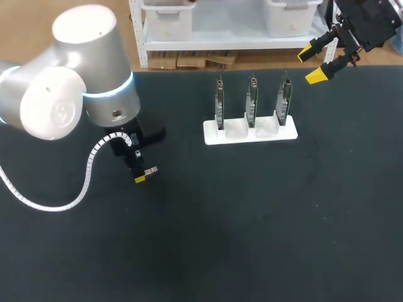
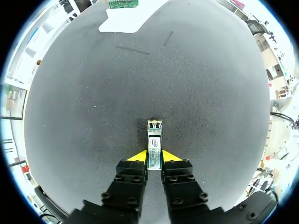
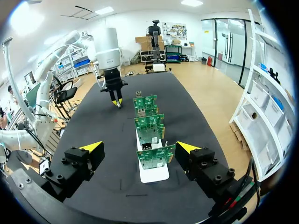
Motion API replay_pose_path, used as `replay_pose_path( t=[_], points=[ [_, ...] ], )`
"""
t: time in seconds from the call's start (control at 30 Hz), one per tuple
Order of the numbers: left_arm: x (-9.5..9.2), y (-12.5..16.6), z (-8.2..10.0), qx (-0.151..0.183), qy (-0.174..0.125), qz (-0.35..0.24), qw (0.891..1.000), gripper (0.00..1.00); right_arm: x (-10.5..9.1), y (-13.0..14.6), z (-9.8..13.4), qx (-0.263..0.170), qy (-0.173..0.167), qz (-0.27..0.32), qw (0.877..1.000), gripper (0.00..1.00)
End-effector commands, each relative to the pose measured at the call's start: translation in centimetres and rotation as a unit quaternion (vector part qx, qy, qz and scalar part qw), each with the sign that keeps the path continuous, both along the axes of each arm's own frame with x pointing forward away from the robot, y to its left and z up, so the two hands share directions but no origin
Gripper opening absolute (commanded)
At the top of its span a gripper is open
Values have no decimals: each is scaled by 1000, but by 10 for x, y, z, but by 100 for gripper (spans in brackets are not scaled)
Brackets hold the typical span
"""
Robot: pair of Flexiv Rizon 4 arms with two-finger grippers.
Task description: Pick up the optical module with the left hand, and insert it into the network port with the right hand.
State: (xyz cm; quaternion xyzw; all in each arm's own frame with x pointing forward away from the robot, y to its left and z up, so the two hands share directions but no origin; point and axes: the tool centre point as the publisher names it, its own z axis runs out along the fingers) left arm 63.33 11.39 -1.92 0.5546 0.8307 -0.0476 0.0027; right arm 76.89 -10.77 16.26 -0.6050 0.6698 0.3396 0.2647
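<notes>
The optical module (image 2: 154, 139), a small silver bar with a label, lies on the black table mat between the fingers of my left gripper (image 2: 154, 157). Both yellow tips press against its sides, so the gripper is shut on it at table level. In the head view the left gripper (image 1: 143, 175) is at the left middle of the table, with the module (image 1: 150, 170) just showing at its tips. My right gripper (image 1: 313, 64) hangs open and empty at the far right, behind the boards. In its own view the right gripper (image 3: 139, 147) looks down over the nearest board (image 3: 155, 156).
Three green circuit boards with network ports stand upright in a white holder (image 1: 250, 133) at the table's far middle. The holder (image 3: 154, 173) runs in a line ahead of the right gripper. Black mat (image 1: 252, 220) covers the table.
</notes>
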Motion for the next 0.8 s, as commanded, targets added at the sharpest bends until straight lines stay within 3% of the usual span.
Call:
replay_pose_path(
  t=[0.03, 0.13, 0.3, 0.4, 0.73, 0.8],
  points=[
    [0, 3, -1, -15, -1, 0, 1000, 0, -1, 0, 0, 0, -1, -1, 1000, 100],
    [-1, 3, 11, -30, -10, -1, 999, 0, -1, 0, 0, 0, -1, -1, 1000, 100],
    [-8, 7, 29, -108, -32, 2, 994, 0, -1, 0, 0, 0, -1, -1, 1000, 100],
    [-9, 11, 48, -144, -51, -2, 988, 0, -1, 0, 0, 0, -1, -1, 1000, 100],
    [-5, 13, 113, -224, -106, -37, 968, 0, -1, 0, 0, 0, -1, -1, 1000, 100],
    [-3, 10, 121, -222, -110, -41, 968, 0, -1, 0, 0, 0, -1, -1, 1000, 100]
  ],
)
